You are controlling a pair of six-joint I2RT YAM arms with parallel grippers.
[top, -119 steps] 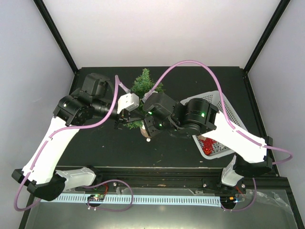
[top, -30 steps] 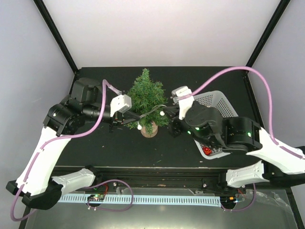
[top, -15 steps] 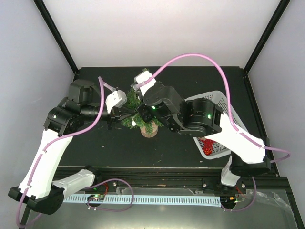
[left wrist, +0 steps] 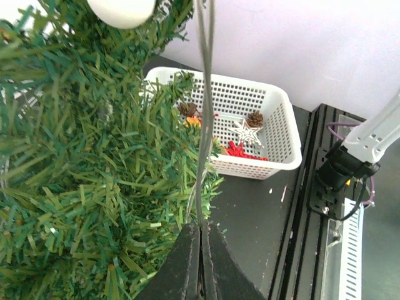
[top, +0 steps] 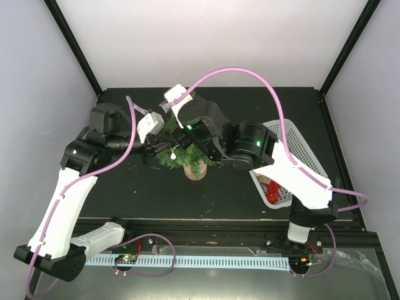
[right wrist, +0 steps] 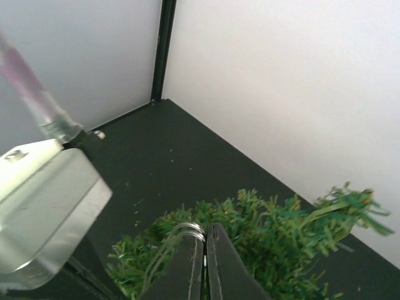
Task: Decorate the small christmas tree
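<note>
Over the small christmas tree (left wrist: 75, 187) — both jaws pinch thin wire (left wrist: 204, 94).

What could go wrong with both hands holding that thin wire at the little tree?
The left hand and right hand both pinch thin wire at the tree; a hard pull might topple it on its small wooden base. The wire lies against bristly branches, so it may snag. Both arms crowd the tree and might bump it.

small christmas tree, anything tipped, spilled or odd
Nothing stands out. The small dark-green christmas tree stands on its wood stump, left gripper and right gripper pinch a thin grey wire by its branches, ornaments lie inside the white mesh basket.
</note>
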